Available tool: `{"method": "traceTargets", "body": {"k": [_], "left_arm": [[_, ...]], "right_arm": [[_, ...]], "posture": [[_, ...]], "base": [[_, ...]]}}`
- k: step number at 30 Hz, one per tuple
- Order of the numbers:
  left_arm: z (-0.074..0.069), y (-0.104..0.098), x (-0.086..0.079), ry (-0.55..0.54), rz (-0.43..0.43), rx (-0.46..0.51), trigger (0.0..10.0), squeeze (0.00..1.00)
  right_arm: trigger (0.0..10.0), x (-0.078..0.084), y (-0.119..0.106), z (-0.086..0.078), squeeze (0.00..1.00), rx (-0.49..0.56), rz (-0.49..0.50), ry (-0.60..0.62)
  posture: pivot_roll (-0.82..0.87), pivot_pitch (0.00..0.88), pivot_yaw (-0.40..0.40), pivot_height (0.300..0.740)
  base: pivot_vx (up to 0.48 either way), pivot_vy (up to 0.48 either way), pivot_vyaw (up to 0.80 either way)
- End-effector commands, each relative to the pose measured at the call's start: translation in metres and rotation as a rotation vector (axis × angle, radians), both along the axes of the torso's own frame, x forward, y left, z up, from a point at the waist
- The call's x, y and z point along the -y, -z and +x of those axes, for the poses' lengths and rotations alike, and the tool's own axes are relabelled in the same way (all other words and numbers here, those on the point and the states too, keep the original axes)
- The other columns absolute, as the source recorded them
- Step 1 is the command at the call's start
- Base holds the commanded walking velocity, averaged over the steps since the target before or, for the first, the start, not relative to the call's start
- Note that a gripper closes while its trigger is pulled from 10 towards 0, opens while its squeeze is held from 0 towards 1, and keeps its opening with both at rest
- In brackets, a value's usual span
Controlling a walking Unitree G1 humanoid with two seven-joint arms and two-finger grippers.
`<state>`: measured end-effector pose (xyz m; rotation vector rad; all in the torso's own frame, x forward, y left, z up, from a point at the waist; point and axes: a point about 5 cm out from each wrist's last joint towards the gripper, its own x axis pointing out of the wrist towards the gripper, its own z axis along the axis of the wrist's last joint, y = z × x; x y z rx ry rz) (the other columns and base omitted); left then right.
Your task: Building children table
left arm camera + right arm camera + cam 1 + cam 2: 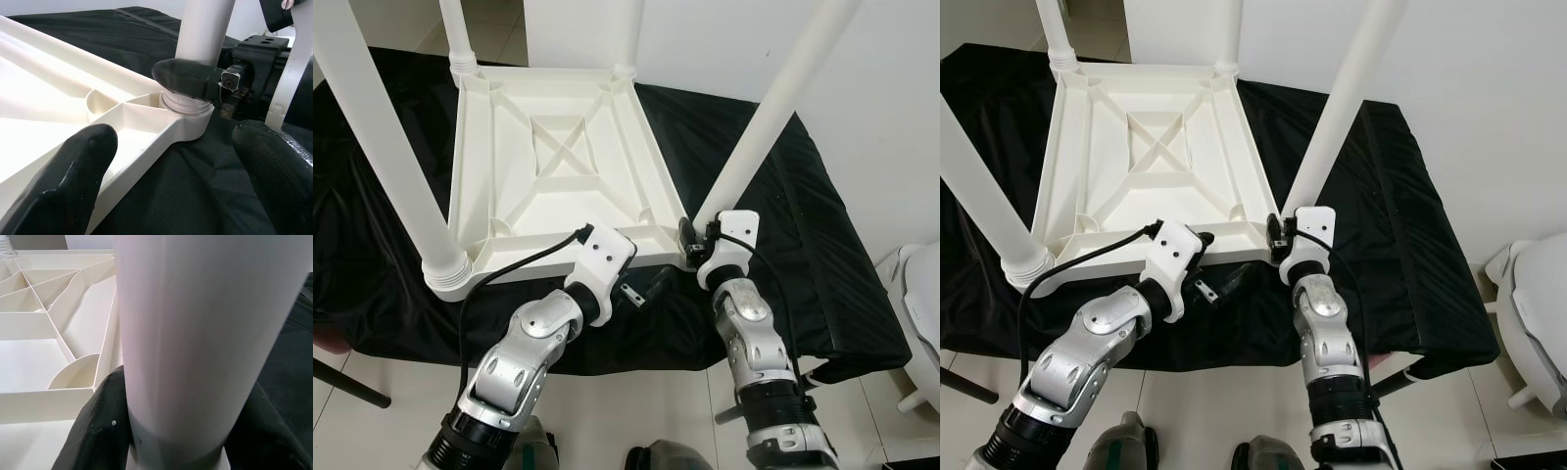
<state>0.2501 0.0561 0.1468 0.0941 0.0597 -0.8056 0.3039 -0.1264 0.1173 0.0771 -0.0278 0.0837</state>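
**seating the last leg of the upturned children's table**

left eye view: upturned white table top [553, 166] lying ribs-up on a black cloth [822, 245] over the counter, four white legs standing in the corner sockets. right tool [693, 240] clamped around the base of the near right leg [759, 137], just above its socket. left tool [641, 292] hovering just off the near rim of the table top, touching nothing.

right eye view: same layout; white floor tiles [1234, 411] below the cloth's edge.

left wrist view: left tool's two black fingers [73, 181] spread wide, holding nothing, one over the rim, the other over the cloth. beyond them, one finger of the right tool pressed against the leg's collar where it meets the corner socket [188, 115].

right wrist view: leg close up, a black finger [105, 426] on each side of it, grasping.

judged best for this step: keep the leg upright and square to the socket, press straight down, and brace the rim with the free left tool against sliding on the cloth.
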Motion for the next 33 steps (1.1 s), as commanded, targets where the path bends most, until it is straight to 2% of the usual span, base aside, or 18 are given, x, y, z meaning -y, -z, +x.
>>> {"method": "traceTargets", "body": {"k": [1,2,6,8,10,12,13,15,16,21,25,33], "left_arm": [[-0.003,-0.001,0.004,0.028,-0.002,-0.003,10.0,0.00],[-0.003,0.000,0.005,0.033,-0.001,-0.002,10.0,0.00],[-0.003,0.000,0.005,0.035,0.000,-0.002,10.0,0.00],[-0.002,-0.001,0.005,0.037,0.002,0.000,10.0,0.00],[-0.002,-0.001,0.005,0.037,0.002,0.000,10.0,0.00],[-0.002,-0.001,0.005,0.039,0.002,0.001,10.0,0.00],[-0.002,-0.001,0.005,0.039,0.002,0.001,10.0,0.00],[-0.002,-0.001,0.005,0.038,0.001,0.002,10.0,0.00],[-0.002,-0.002,0.005,0.036,0.000,0.002,10.0,0.00],[-0.001,-0.002,0.004,0.030,-0.002,0.004,10.0,0.00],[0.000,-0.003,0.004,0.023,-0.004,0.005,10.0,0.00],[0.001,-0.004,0.003,0.015,-0.006,0.009,10.0,0.00]], "right_arm": [[10.0,0.003,0.005,-0.002,0.07,-0.034,0.009,0.024],[10.0,0.010,0.000,0.001,1.00,-0.006,0.031,0.008],[10.0,0.012,-0.002,0.002,1.00,0.003,0.033,0.003],[10.0,0.017,-0.008,0.007,1.00,0.025,0.023,-0.084],[10.0,0.017,-0.008,0.007,1.00,0.025,0.023,-0.084],[10.0,0.017,-0.011,0.009,1.00,0.030,0.014,-0.163],[10.0,0.017,-0.011,0.009,1.00,0.030,0.014,-0.163],[10.0,0.017,-0.015,0.010,1.00,0.044,-0.022,-0.270],[10.0,0.018,-0.016,0.010,0.00,0.052,-0.044,-0.317],[10.0,0.024,-0.020,0.012,0.00,0.073,-0.071,-0.512],[10.0,0.031,-0.018,0.017,0.00,0.060,-0.107,-0.600],[10.0,0.040,-0.008,0.024,0.00,0.008,-0.161,-0.644]], "posture": [[-0.01,0.000,-0.085,0.740],[-0.01,0.000,-0.083,0.740],[-0.01,0.000,-0.083,0.740],[-0.02,0.000,-0.082,0.740],[-0.02,0.000,-0.082,0.740],[-0.02,0.000,-0.079,0.740],[-0.02,0.000,-0.079,0.740],[-0.02,0.000,-0.077,0.740],[-0.02,0.000,-0.077,0.740],[-0.02,0.006,-0.076,0.740],[-0.02,0.007,-0.077,0.740],[-0.02,0.007,-0.077,0.740]], "base": [[0.000,0.000,0.00],[0.000,0.000,0.00],[0.000,0.000,0.00],[0.000,0.000,0.00],[0.000,0.000,0.00],[0.000,0.000,0.00],[0.000,0.000,0.00],[0.000,0.000,0.00],[0.000,0.000,0.00],[0.000,0.000,0.00],[0.000,0.000,0.00],[0.000,0.000,0.00]]}}
